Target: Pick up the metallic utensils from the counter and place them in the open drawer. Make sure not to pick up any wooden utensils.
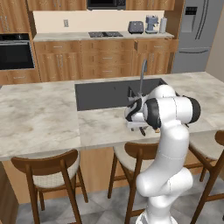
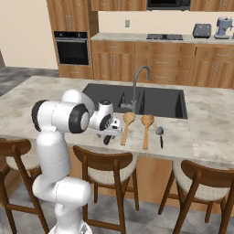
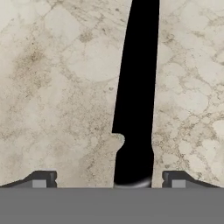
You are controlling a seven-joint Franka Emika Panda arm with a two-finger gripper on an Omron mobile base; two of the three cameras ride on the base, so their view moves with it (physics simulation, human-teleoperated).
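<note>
Black knife (image 3: 136, 87) lies flat on beige table (image 3: 57, 87) near front edge, left of two wooden spoons (image 2: 137, 128); small dark utensil (image 2: 160, 135) right of them. Nothing lifted yet, all picking remains. Tool (image 3: 109, 179) spread wide, straddling knife handle, gripping nothing.

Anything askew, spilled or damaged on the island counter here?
Nothing stands out. Two wooden spoons and a small dark utensil lie flat by the sink; a black knife lies flat between the open gripper fingertips.

Black knife (image 3: 135, 100) on beige marbled counter (image 3: 57, 87)
</note>
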